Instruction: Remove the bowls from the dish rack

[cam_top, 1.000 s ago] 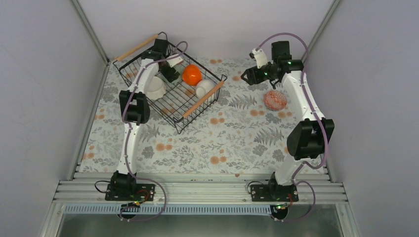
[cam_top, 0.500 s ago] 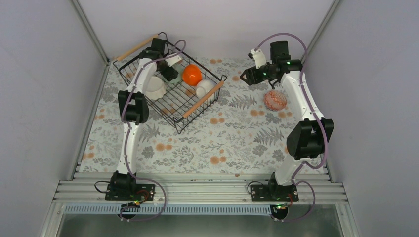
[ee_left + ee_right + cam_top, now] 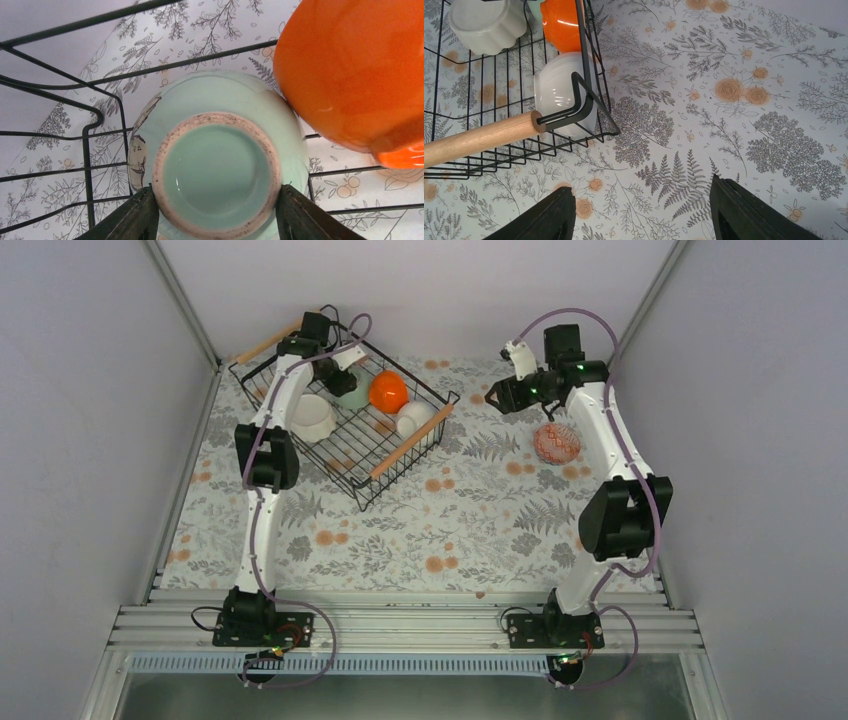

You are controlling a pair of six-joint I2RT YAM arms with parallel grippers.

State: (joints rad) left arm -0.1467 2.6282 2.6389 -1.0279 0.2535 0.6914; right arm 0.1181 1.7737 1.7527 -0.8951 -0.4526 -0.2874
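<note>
Two left fingers (image 3: 132, 217) pinch green bowl (image 3: 220, 165) — upturned

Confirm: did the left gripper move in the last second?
Yes, slightly. In the top view the left gripper has risen a little near the far wooden handle of the dish rack, uncovering a little more of the pale green bowl.

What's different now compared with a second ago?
The left gripper rose a little over the dish rack, and its jaws narrowed around the pale green bowl; a firm grip isn't certain yet. The right gripper, orange bowl and patterned bowl stayed put.
</note>
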